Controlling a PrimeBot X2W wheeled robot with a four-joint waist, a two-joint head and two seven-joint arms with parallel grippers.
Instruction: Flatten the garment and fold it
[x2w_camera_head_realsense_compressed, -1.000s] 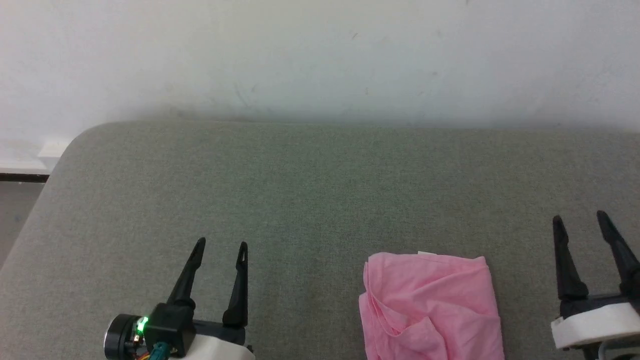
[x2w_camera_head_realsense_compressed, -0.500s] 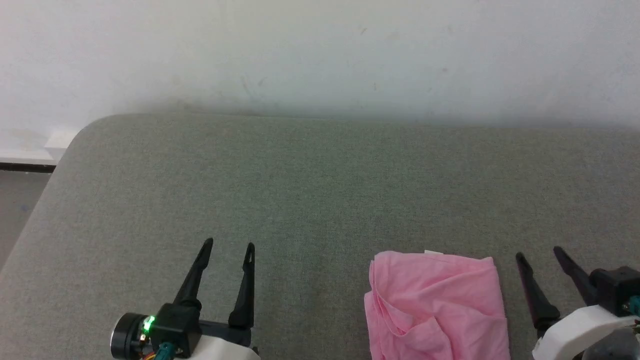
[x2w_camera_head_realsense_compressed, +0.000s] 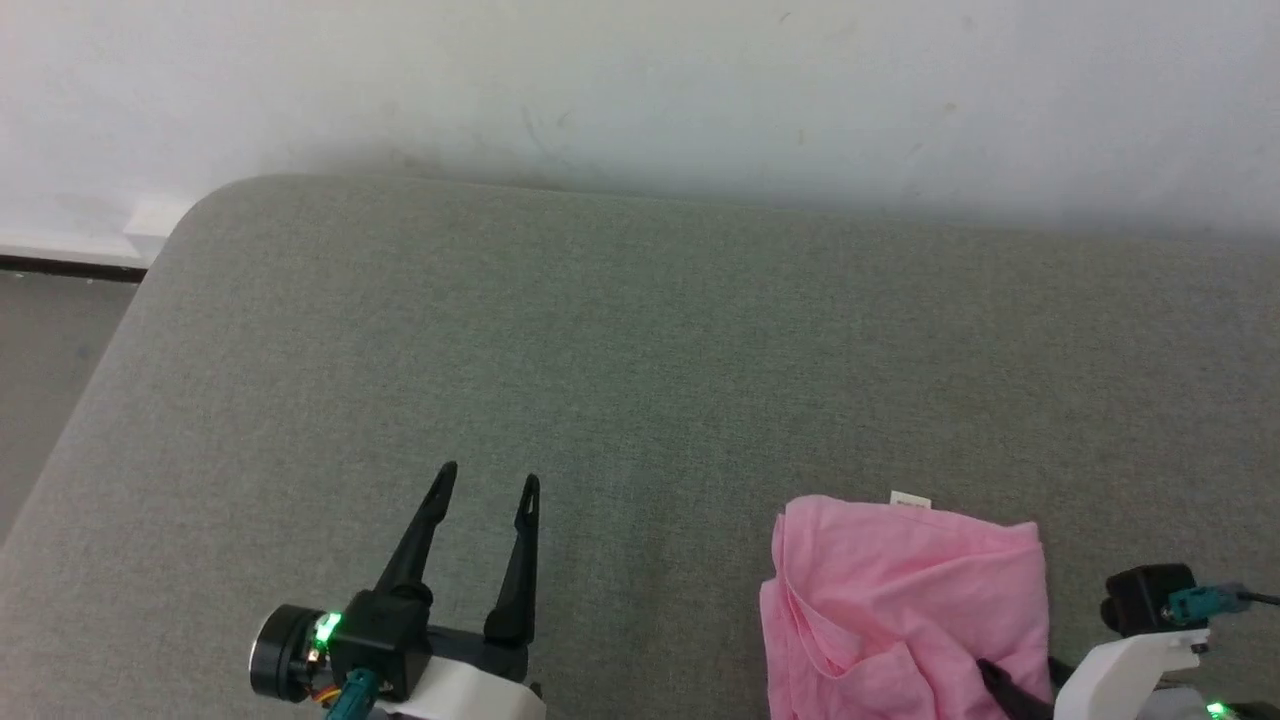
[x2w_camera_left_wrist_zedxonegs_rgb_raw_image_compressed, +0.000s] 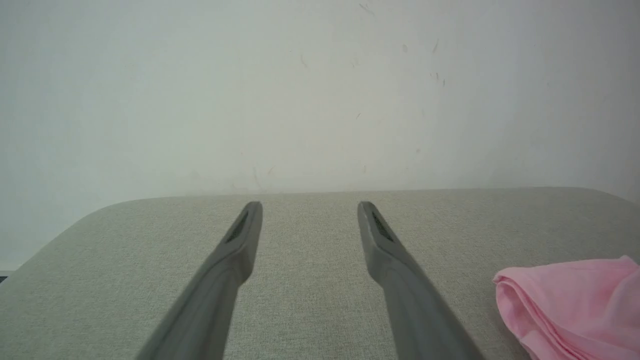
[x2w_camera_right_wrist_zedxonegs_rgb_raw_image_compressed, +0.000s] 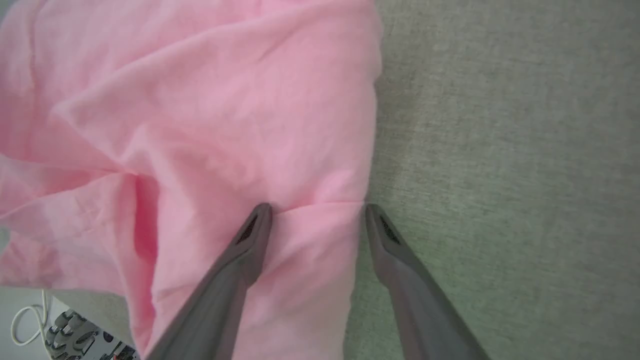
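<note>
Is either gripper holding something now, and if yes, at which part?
Nothing is held. The right gripper stands open astride the side edge of the garment; the left gripper is open, apart from it.

White label (x2w_camera_head_realsense_compressed: 910, 500) on garment (x2w_camera_head_realsense_compressed: 900, 590): unreadable

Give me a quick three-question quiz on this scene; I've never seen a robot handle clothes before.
1. Which has its open fingers either side of an edge of the garment: the left gripper or the right gripper?
2. True or false: the left gripper grips the garment.
3. The white label sits at the garment's: A) far edge, B) near edge, C) middle.
Key: 1 right gripper; 2 false; 3 A.
</note>
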